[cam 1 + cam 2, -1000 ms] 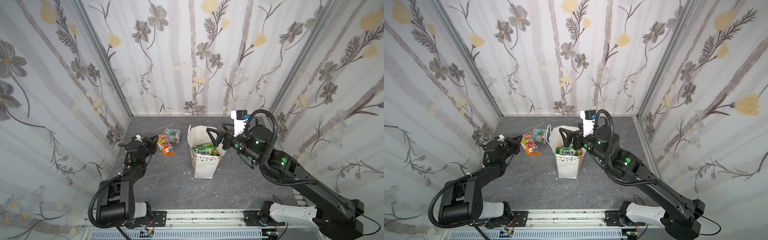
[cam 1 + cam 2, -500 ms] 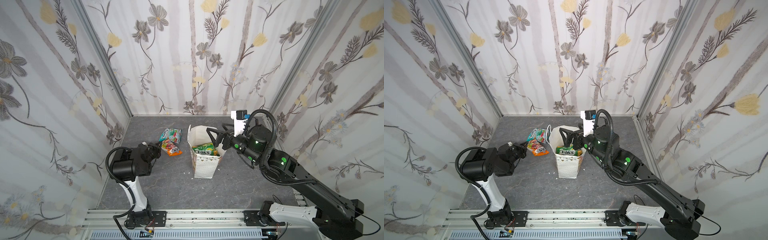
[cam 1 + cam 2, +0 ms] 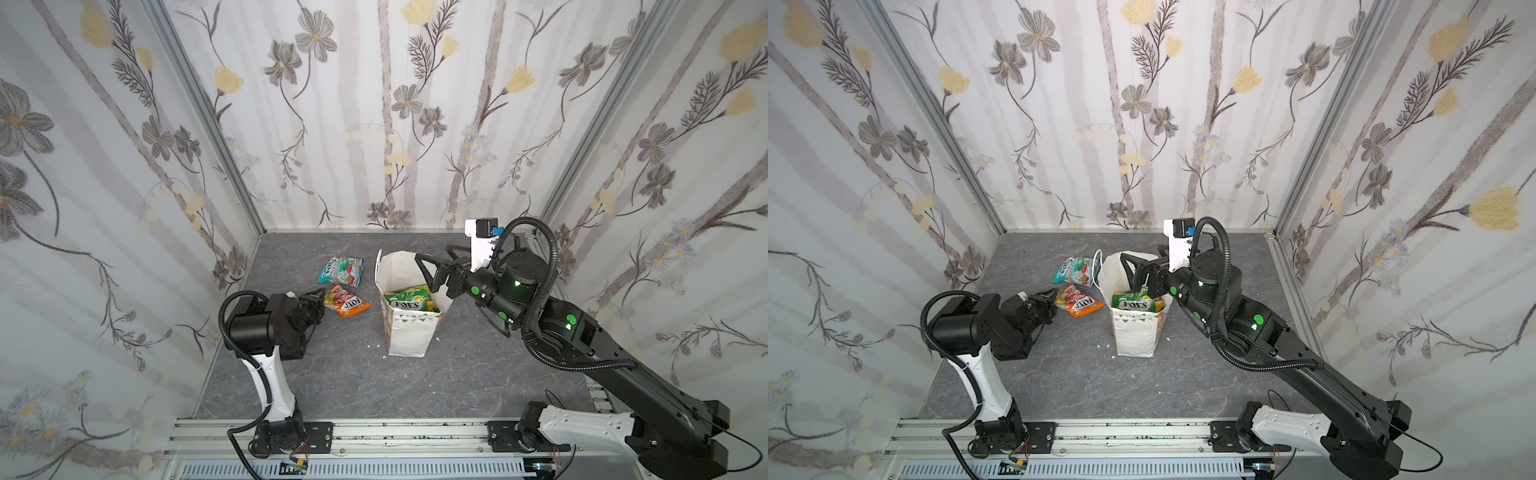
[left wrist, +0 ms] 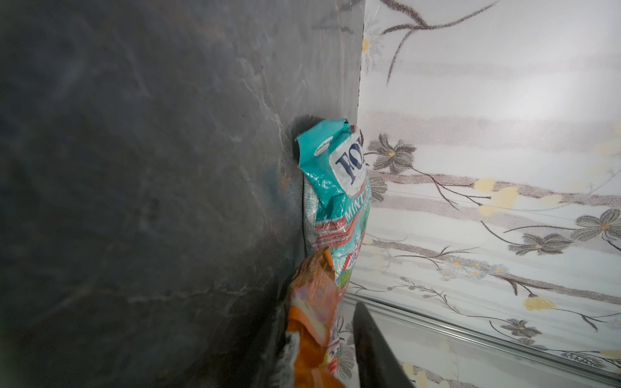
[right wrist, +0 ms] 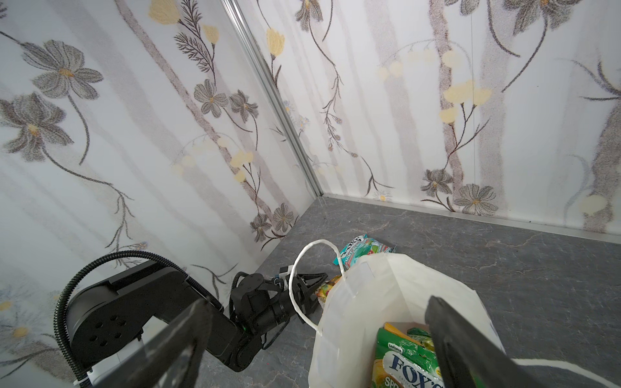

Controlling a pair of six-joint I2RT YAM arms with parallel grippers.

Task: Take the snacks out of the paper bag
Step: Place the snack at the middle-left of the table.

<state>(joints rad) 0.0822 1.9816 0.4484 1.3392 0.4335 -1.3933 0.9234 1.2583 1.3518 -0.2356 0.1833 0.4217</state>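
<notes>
**Two out, more still bagged**

Teal-pink bag and red-orange packet out on table beside paper bag. Left fingers parted loosely about red-orange packet, gripping nothing. Right fingers spread wide, empty, at bag mouth. Green-yellow packet left inside.

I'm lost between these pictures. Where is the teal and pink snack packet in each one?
Top view: teal-pink packet on the table, left of the paper bag.
Top view: same place.
Left wrist: just beyond the red-orange packet.
Right wrist: behind the bag's cord handle.
Shared landmark: the red-orange packet beside it.
</notes>
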